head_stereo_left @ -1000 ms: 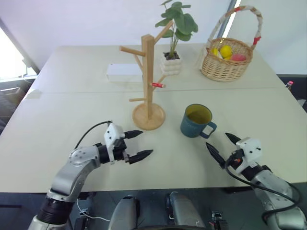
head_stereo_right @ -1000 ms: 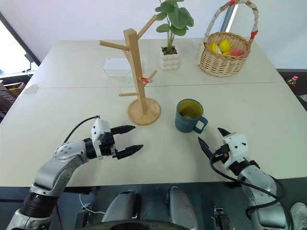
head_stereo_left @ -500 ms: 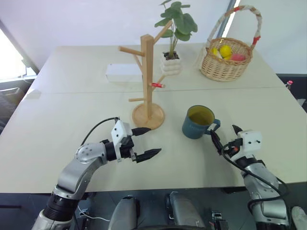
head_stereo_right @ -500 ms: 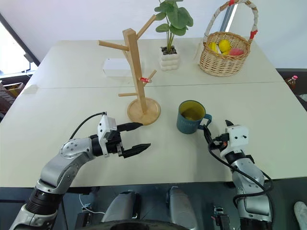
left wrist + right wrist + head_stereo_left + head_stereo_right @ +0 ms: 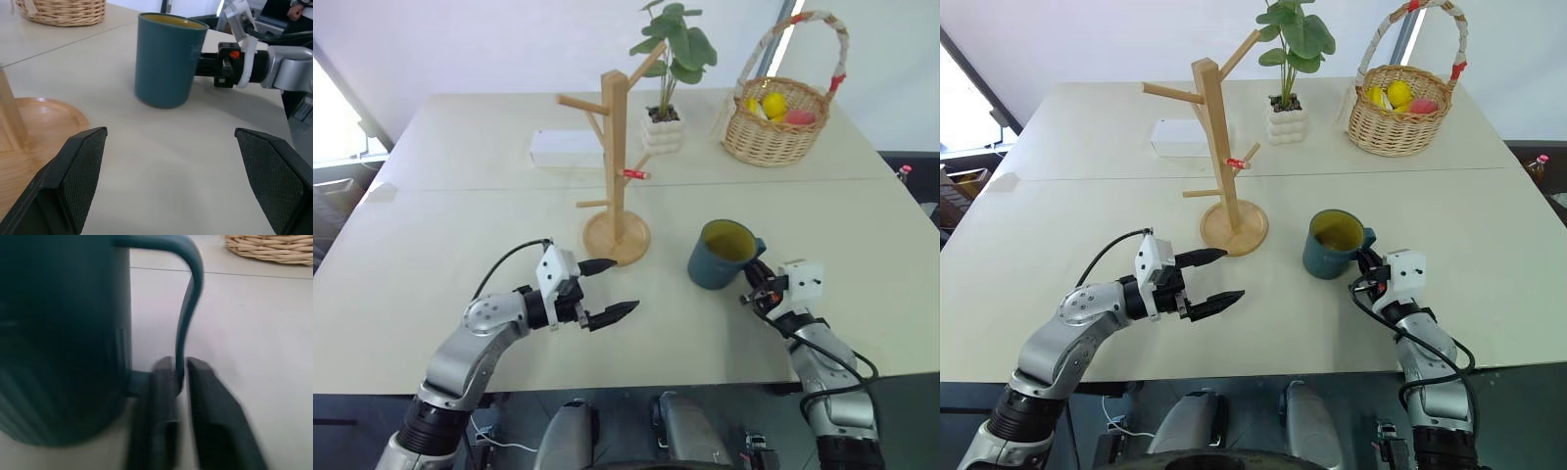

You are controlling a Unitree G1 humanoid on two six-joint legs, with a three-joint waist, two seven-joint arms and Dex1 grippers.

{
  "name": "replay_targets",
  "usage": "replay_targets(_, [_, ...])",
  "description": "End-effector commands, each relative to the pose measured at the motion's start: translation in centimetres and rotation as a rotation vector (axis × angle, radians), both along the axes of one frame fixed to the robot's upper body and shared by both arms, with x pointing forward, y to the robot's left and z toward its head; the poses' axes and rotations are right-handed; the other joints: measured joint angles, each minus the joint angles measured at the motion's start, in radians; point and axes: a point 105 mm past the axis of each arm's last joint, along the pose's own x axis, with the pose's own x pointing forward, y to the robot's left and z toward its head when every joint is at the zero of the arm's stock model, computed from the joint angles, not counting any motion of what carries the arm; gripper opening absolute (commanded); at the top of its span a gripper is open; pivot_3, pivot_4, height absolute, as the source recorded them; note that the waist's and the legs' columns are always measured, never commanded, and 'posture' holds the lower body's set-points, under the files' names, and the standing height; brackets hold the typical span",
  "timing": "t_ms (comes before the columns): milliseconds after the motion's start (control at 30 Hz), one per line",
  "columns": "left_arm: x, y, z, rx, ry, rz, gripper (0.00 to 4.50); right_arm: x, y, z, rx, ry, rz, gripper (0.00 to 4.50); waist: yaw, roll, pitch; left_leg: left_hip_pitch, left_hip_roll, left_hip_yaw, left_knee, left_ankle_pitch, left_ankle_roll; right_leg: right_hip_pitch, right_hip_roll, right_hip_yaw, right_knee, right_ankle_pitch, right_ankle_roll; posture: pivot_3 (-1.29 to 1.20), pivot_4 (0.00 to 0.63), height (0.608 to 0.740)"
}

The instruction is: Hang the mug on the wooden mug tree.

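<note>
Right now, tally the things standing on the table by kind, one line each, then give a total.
Mug: 1
Wooden mug tree: 1
Potted plant: 1
Wicker basket: 1
White box: 1
Total: 5

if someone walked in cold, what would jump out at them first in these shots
Probably the teal mug near the front of the pale table, tipped a little, with the right claw shut on the lower part of its loop handle. Next, the wooden mug tree just to the mug's left, pegs bare, and the left claw hanging open in front of its round base.
</note>
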Motion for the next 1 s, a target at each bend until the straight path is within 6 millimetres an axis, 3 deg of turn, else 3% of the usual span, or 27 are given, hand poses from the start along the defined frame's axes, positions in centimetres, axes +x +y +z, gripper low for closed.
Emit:
replay_targets(33, [0.2,0.8,0.9,-0.001,-0.051,0.033,4.5,0.0,1.6,2.9,-0.101,-0.101,0.103,0.05,0.0,0.0,0.0,0.0,0.0,0.0,0.0,0.0,0.0,0.0,0.0,0.0,0.0,0.0,0.0,0.0,0.15,0.74])
replay_targets(267, [1.9,3.6,0.7,0.014,-0.075,0.146,4.5,-0.9,8.3,9.4,-0.557,-0.31,0.495,0.05,-0.005,0.002,0.001,0.001,0.0,0.0,0.0,0.0,0.0,0.0,0.001,0.0,0.001,0.0,0.0,0.0,0.15,0.74])
replay_targets(467, [2.6,5.6,2.4,-0.034,-0.122,0.208,4.5,-0.1,10.6,14.8,-0.693,-0.426,0.53,0.05,0.004,0.0,0.002,-0.001,0.0,-0.002,0.001,0.0,0.0,0.0,0.0,-0.002,0.0,0.0,0.0,0.0,0.15,0.74])
replay_targets(1000, [2.6,6.7,2.8,-0.034,-0.138,0.248,4.5,2.4,11.9,17.4,-0.781,-0.442,0.515,0.05,0.0,0.0,0.002,-0.002,0.0,-0.001,0.0,0.0,0.0,-0.001,-0.001,-0.002,-0.002,0.0,0.0,0.0,0.15,0.74])
